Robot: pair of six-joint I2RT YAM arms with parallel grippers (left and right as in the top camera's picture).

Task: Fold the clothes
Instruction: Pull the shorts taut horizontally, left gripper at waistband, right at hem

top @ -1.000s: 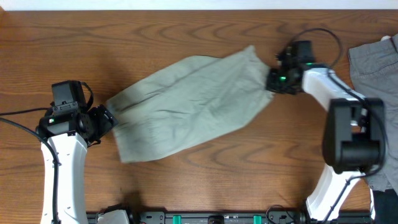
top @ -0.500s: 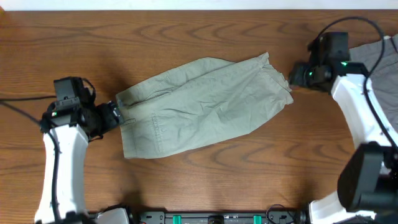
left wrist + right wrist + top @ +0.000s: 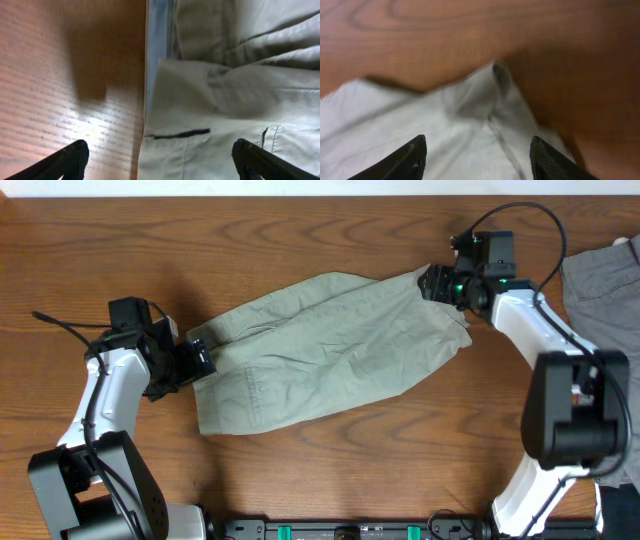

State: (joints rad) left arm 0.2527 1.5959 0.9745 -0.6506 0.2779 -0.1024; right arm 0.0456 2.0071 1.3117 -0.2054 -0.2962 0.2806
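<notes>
Wooden table (image 3: 330, 470): brown, bold wavy grain, fills almost whole overhead view. Same wood in both wrist views, reddish-brown; left wrist view shows fine grain lines and dark shadow patch on it.

Grey garment (image 3: 598, 280): far right of scene, lying on table at right edge, crumpled, seam lines visible, cut off by frame edge.

White strip (image 3: 300, 186): runs along far edge, beyond table.

Black rail (image 3: 340, 531): runs along near edge, small green parts on it.

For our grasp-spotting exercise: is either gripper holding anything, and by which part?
Nothing is held. The left gripper and right gripper have open jaws at opposite ends of the shorts.
</notes>
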